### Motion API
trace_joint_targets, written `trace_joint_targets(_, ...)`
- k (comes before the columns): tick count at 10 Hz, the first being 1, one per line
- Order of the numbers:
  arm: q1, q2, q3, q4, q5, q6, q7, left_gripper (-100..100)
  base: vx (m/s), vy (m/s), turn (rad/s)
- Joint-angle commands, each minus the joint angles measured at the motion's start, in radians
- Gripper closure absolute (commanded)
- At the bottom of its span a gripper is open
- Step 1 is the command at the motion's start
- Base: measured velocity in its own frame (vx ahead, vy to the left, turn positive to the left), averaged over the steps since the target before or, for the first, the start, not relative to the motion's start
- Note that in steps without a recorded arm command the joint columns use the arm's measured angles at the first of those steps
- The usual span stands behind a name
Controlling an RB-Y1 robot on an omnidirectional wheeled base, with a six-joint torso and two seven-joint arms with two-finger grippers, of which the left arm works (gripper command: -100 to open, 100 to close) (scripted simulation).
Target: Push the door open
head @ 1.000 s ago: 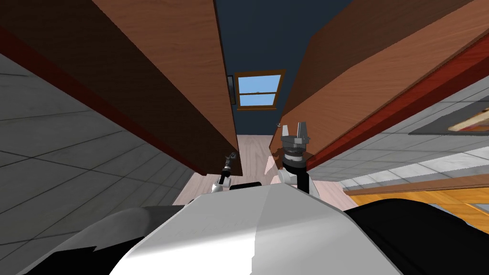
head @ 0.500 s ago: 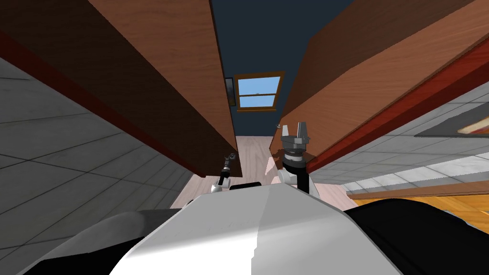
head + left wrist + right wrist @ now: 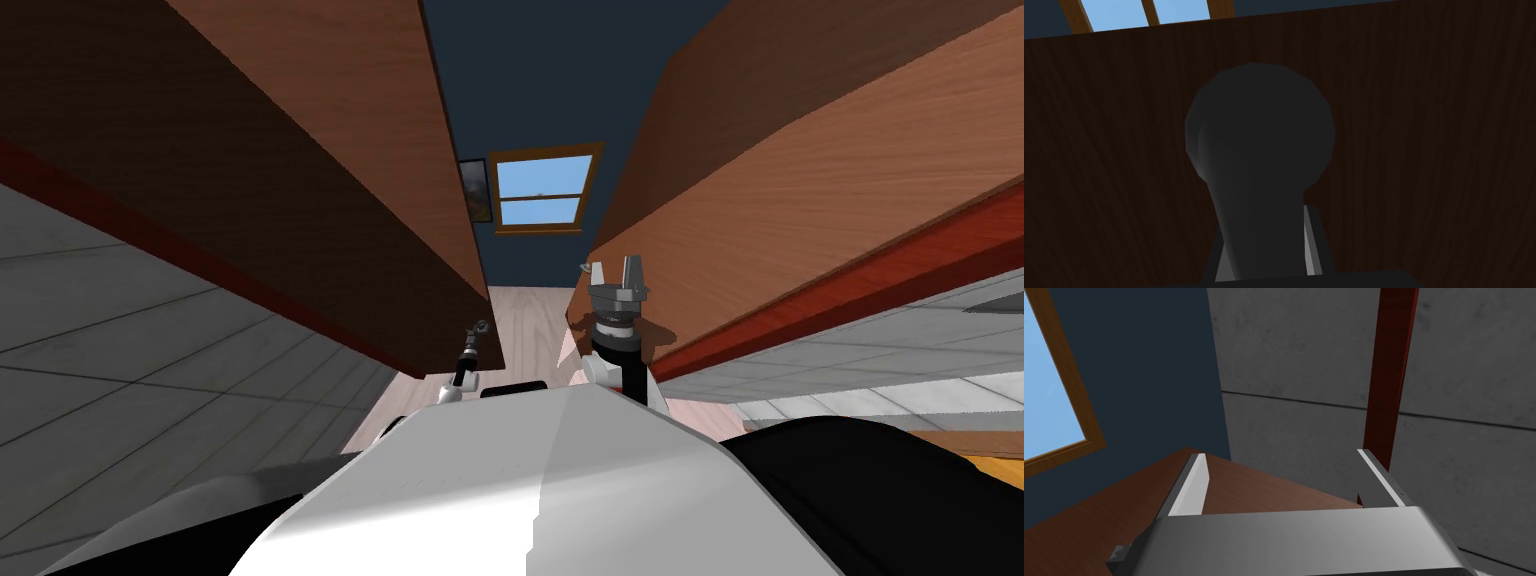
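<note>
Swung wider, the door [image 3: 300, 150] has its knob [image 3: 1259, 130] clamped in the left tool [image 3: 482, 327]; right tool [image 3: 617, 270] gapes empty.

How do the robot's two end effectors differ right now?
The left end effector is shut on a dark round knob on the left door; the right end effector is open and holds nothing. The left end effector sits at the left door's edge; the right end effector stands beside the right door. Both have two thin light grey fingers on a dark body.
</note>
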Motion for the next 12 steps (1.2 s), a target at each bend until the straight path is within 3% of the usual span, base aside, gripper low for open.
trace_joint_targets(1,0.019,0.020,0.011,-0.042,0.004,0.010,-0.001,100,0.140,-0.046,0.021)
trace_joint_targets(5,0.020,0.035,0.057,-0.039,0.029,0.010,-0.016,100,0.153,-0.077,0.057)
trace_joint_targets(8,0.020,0.035,0.057,-0.039,0.029,0.010,-0.016,100,0.069,-0.032,0.014)
trace_joint_targets(9,0.020,0.039,0.082,-0.038,0.041,0.010,-0.025,100,0.131,-0.078,0.063)
trace_joint_targets(12,0.020,0.040,0.100,-0.037,0.051,0.010,-0.031,100,0.160,-0.117,0.077)
